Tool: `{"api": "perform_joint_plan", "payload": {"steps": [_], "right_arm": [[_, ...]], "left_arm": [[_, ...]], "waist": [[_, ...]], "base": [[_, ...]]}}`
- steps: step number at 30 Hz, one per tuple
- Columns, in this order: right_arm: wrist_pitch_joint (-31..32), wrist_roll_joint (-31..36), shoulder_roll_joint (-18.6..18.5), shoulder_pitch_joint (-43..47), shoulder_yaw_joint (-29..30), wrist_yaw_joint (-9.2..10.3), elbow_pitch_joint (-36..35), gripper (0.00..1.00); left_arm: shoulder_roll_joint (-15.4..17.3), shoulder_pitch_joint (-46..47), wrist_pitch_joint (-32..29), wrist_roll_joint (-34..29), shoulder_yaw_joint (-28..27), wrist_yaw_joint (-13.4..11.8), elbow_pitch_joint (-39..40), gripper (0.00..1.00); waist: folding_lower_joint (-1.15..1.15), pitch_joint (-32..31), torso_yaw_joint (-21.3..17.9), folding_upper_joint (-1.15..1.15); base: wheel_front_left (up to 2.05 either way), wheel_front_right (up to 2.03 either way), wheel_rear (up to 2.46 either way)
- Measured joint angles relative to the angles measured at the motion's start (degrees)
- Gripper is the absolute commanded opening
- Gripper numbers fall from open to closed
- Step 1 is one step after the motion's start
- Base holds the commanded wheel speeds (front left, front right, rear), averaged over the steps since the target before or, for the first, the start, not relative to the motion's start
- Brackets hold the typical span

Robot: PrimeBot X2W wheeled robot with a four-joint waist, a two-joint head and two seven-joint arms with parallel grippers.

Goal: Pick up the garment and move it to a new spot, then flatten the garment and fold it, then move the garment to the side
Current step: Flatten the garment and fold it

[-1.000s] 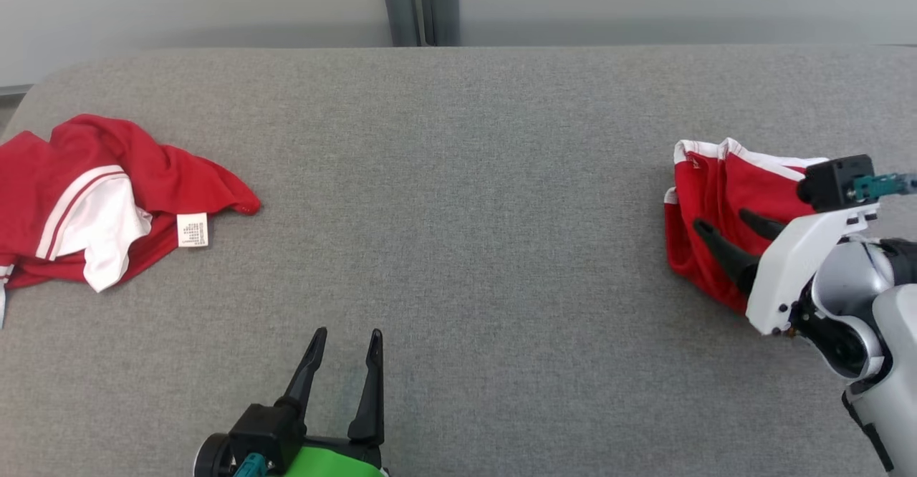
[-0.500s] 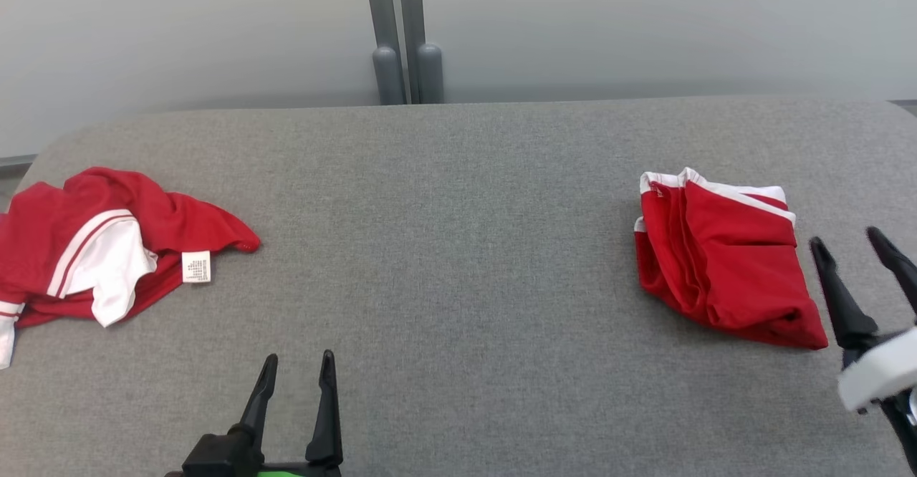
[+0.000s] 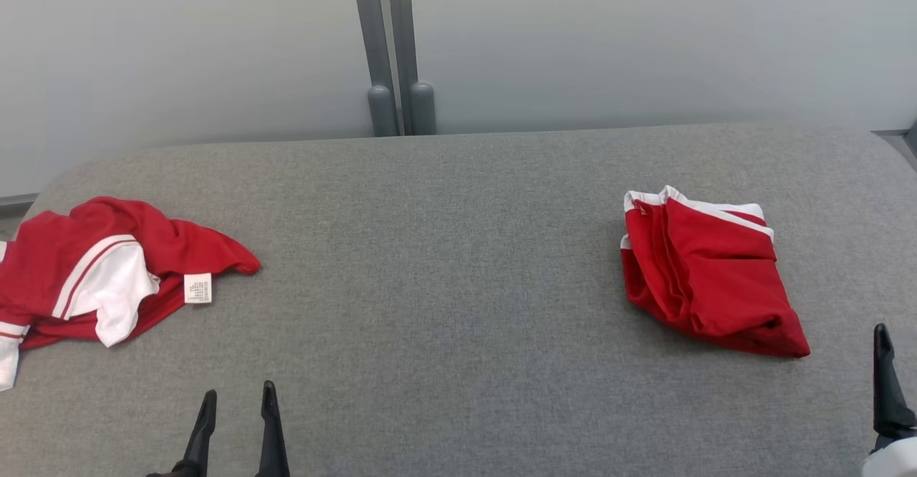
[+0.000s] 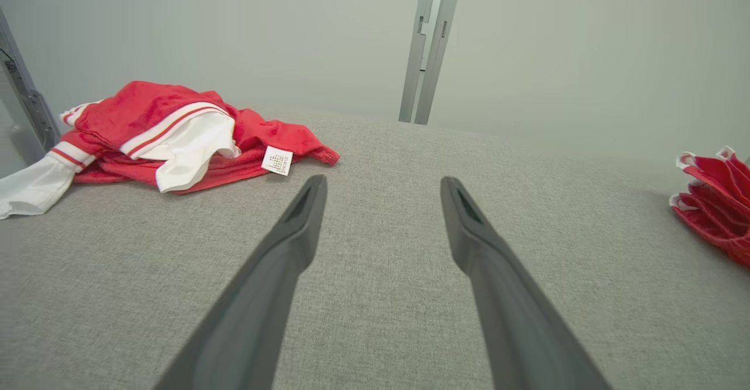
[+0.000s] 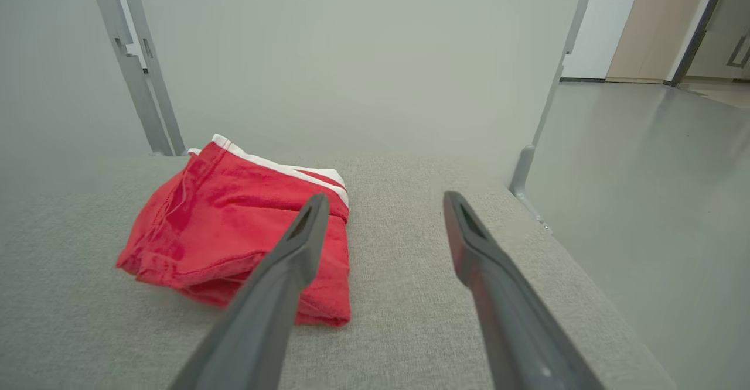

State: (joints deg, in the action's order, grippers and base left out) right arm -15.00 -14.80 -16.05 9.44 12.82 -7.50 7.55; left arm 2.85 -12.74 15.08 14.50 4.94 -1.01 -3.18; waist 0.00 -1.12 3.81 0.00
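Grey woven tabletop (image 3: 444, 305) before a pale wall (image 3: 645, 33). Nearest, lower left: left gripper (image 3: 239, 391), fingers spread, holding nothing, over bare cloth. Lower right: right gripper (image 5: 385, 198), likewise spread and empty, near the folded garment (image 3: 709, 276) but apart from it. Farther out, right of centre: folded garment, red with white trim, lying as a compact stack. Far left: crumpled garment (image 3: 93, 269), red and white, untouched. Judged step: placement at the side, apparently done. For a clean finish, keep both claws wide and raised, clear of the stack's edge, to avoid dragging the folds.
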Motion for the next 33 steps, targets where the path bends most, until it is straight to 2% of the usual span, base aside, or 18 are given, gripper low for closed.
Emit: {"api": "perform_joint_plan", "payload": {"steps": [5,11,12,13,14,18,26,30,33], "right_arm": [[0.0,1.02,2.21,0.84,0.6,0.0,-0.87,1.0],[-0.01,1.69,2.26,0.12,0.59,0.0,-1.52,1.0],[-0.01,1.77,2.1,-0.61,0.59,0.0,-1.37,0.65],[-0.01,1.78,1.81,-1.44,0.34,0.0,-0.77,0.16],[-0.01,1.96,1.58,-2.19,0.22,0.0,-0.33,0.0],[-0.04,3.67,0.32,-9.35,-1.05,0.0,3.64,0.0],[-0.05,8.55,1.38,-25.33,-5.11,0.0,18.04,0.0],[-0.04,10.15,2.92,-28.77,-7.75,0.0,22.73,0.0],[-0.04,10.77,4.24,-29.64,-10.05,-0.01,23.43,0.0]], "left_arm": [[0.0,-0.7,0.05,0.0,-1.15,0.33,0.46,1.0],[0.0,-0.63,0.05,-0.21,-1.27,0.56,1.05,1.0],[0.0,-0.56,0.05,-0.27,-1.26,0.56,1.21,1.0],[0.0,-0.41,0.05,-0.35,-1.24,0.56,1.41,1.0],[0.0,-0.28,0.05,-0.36,-1.19,0.57,1.66,1.0],[-0.01,2.37,0.05,-0.54,-0.36,0.71,2.9,1.0],[0.0,8.55,0.05,-0.59,3.45,0.45,3.92,1.0],[0.0,10.72,0.05,-0.38,5.11,0.01,4.01,1.0],[0.0,11.45,0.05,-0.15,5.6,-0.14,4.04,1.0]], "waist": [[0.0,0.01,0.0,0.0],[0.0,0.63,0.15,0.0],[0.0,0.87,0.22,0.0],[0.0,1.15,0.29,0.0],[0.0,1.43,0.37,0.0],[0.0,3.72,0.74,0.0],[0.0,10.43,2.9,0.0],[0.0,13.46,4.6,0.0],[0.0,15.26,5.9,0.0]], "base": [[0.0,0.0,0.0],[0.0,0.0,0.0],[0.0,0.0,0.0],[0.0,0.0,0.0],[0.0,0.0,0.0],[0.0,0.0,0.0],[0.0,0.0,0.0],[0.0,0.0,0.0],[0.0,0.0,0.0]]}}
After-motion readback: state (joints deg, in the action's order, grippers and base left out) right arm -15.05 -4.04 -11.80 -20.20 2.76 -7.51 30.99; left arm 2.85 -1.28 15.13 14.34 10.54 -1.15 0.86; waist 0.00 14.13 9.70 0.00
